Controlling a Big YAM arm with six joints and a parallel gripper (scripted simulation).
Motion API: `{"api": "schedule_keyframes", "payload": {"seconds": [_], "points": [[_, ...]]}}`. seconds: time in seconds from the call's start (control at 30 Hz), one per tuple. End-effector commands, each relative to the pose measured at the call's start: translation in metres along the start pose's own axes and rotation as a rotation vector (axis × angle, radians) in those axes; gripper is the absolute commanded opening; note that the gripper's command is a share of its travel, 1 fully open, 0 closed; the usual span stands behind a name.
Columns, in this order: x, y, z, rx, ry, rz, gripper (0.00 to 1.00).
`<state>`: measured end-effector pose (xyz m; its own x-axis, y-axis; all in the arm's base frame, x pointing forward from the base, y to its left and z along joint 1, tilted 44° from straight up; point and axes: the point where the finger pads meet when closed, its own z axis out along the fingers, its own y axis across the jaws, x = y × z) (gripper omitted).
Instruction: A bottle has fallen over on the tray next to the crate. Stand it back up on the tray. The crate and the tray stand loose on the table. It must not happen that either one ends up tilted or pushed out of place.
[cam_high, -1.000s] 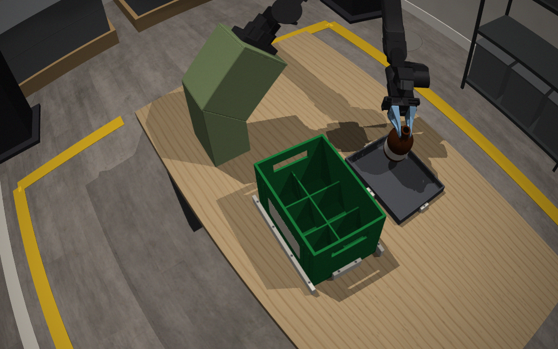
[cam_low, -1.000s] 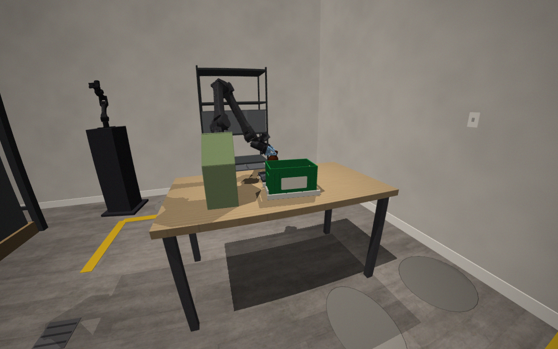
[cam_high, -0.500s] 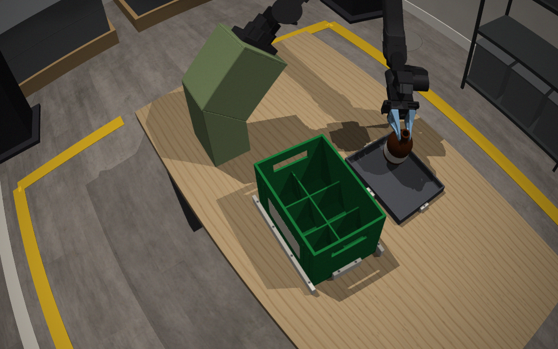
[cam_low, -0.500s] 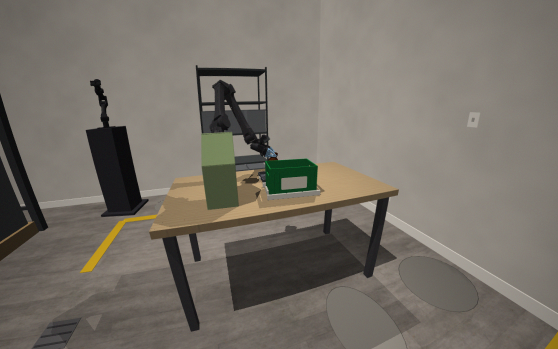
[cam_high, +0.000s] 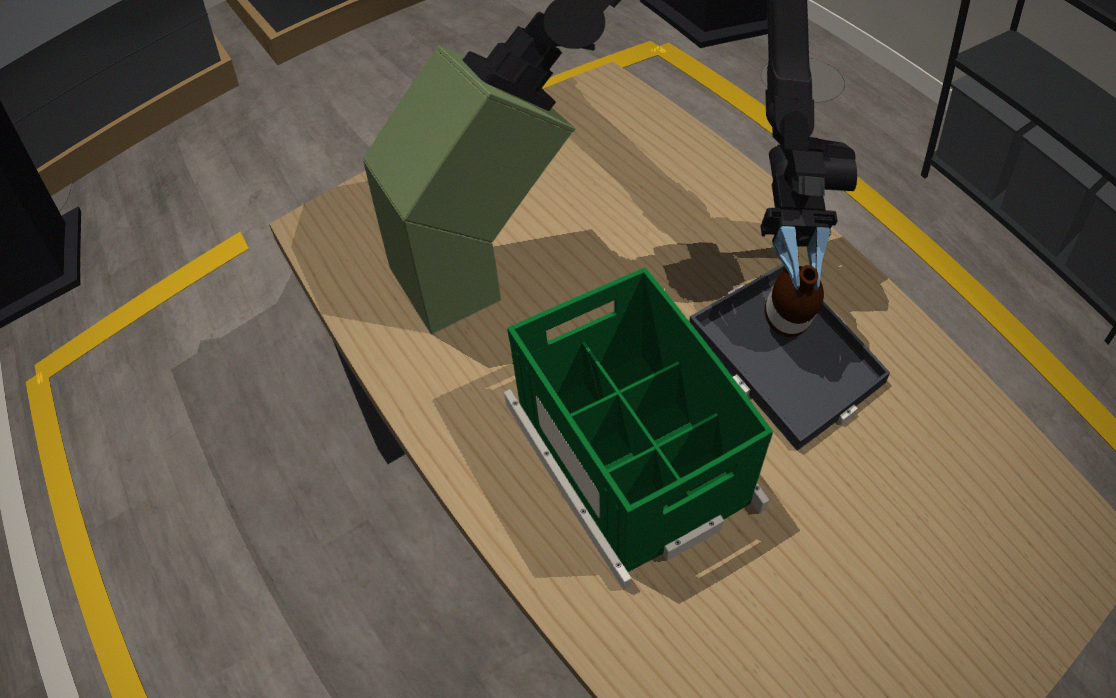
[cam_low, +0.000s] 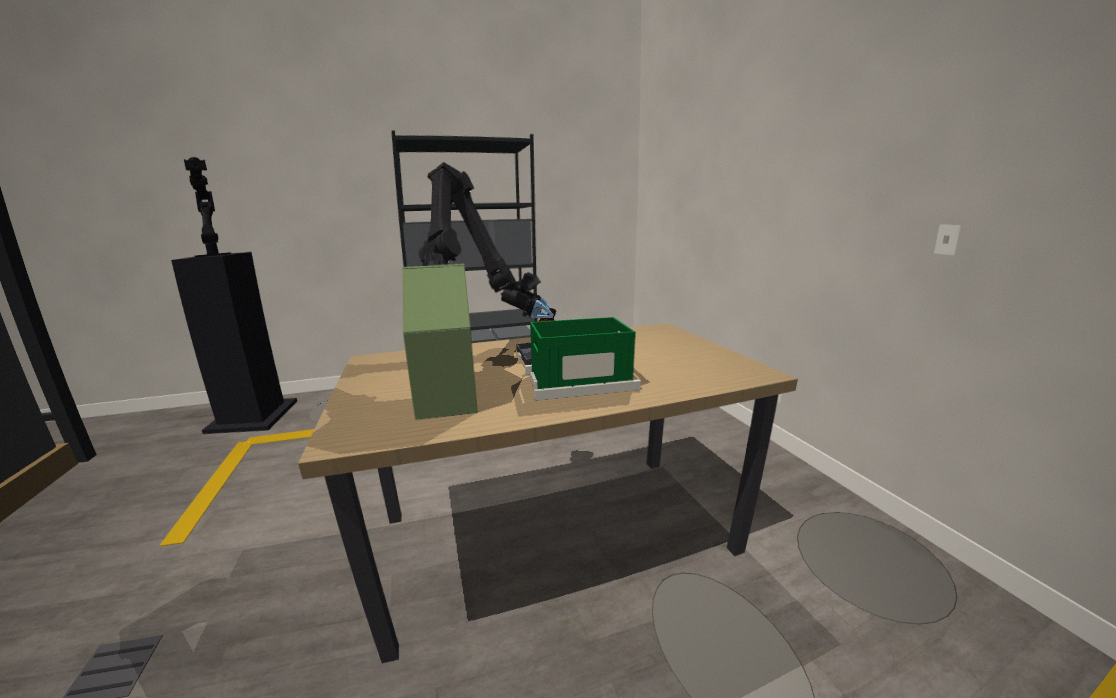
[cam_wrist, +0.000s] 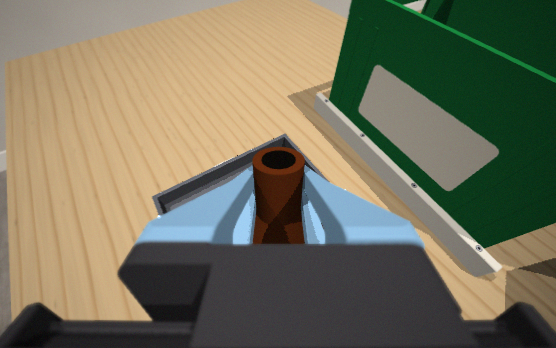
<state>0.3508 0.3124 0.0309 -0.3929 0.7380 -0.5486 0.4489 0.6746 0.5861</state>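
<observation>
The brown bottle (cam_high: 795, 300) with a pale label band is upright, neck up, over the far end of the dark grey tray (cam_high: 788, 351). I cannot tell whether its base touches the tray floor. My gripper (cam_high: 803, 260) with light blue fingers is shut on the bottle's neck from above. In the wrist view the neck (cam_wrist: 278, 195) stands between the two fingers, open mouth showing, with a tray corner (cam_wrist: 220, 177) behind it. In the exterior view the gripper (cam_low: 541, 309) sits just behind the crate and the bottle is hidden.
The green divided crate (cam_high: 637, 404) stands right beside the tray on pale rails, also seen in the wrist view (cam_wrist: 445, 110). A tall olive box (cam_high: 448, 185) stands at the table's far left. A dark shelf rack (cam_high: 1036, 139) stands beyond the table.
</observation>
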Motion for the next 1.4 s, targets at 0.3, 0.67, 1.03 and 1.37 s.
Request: {"api": "schedule_keyframes", "payload": {"seconds": [0.3, 0.67, 1.03, 1.37], "points": [[-0.001, 0.015, -0.006, -0.035, -0.01, 0.037, 0.0], [0.002, 0.011, -0.001, -0.023, -0.012, 0.026, 0.0], [0.003, 0.011, -0.001, -0.023, -0.012, 0.025, 0.0], [0.003, 0.011, -0.001, -0.023, -0.012, 0.025, 0.0]]}}
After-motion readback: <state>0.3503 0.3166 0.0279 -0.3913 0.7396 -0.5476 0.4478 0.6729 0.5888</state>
